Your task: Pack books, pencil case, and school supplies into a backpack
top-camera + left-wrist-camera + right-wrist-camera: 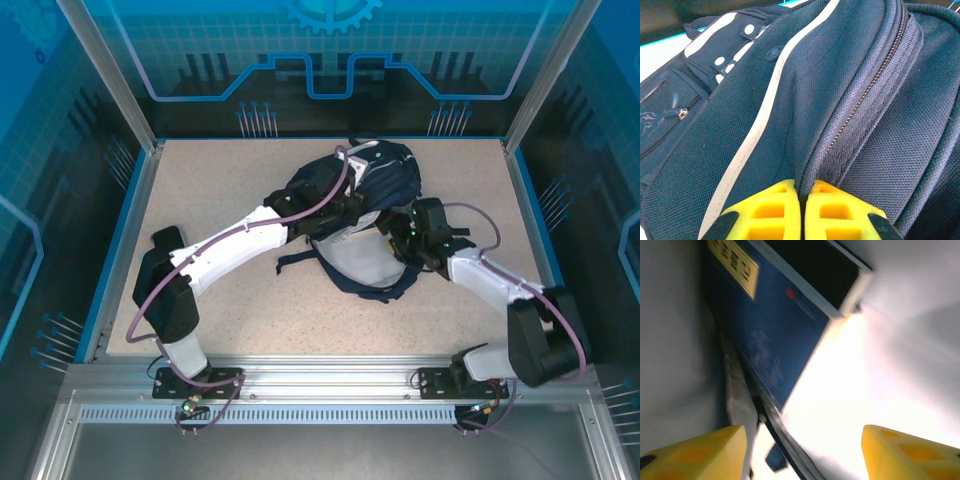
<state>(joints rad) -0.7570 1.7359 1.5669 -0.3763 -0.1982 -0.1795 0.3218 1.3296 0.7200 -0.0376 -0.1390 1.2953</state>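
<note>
The navy backpack [393, 172] lies mid-table, its pale lining [366, 262] spread open toward me. My left gripper [802, 189] is shut, its yellow fingertips pinching a fold of backpack [850, 75] fabric beside the zipper [860, 100]. My right gripper [805, 450] is open, its fingers wide apart with nothing between them, inside the pale-lined opening. Just ahead of it lies a blue book [765, 335] with a yellow label, and a black book [815, 265] lies under it. In the top view both grippers [362, 212] [398, 232] meet at the bag's mouth. The pencil case and school supplies are out of view.
Dark straps [300, 260] trail from the bag toward the left arm. The beige tabletop [220, 190] is ringed by a blue border and an aluminium frame [330, 375] at the near edge.
</note>
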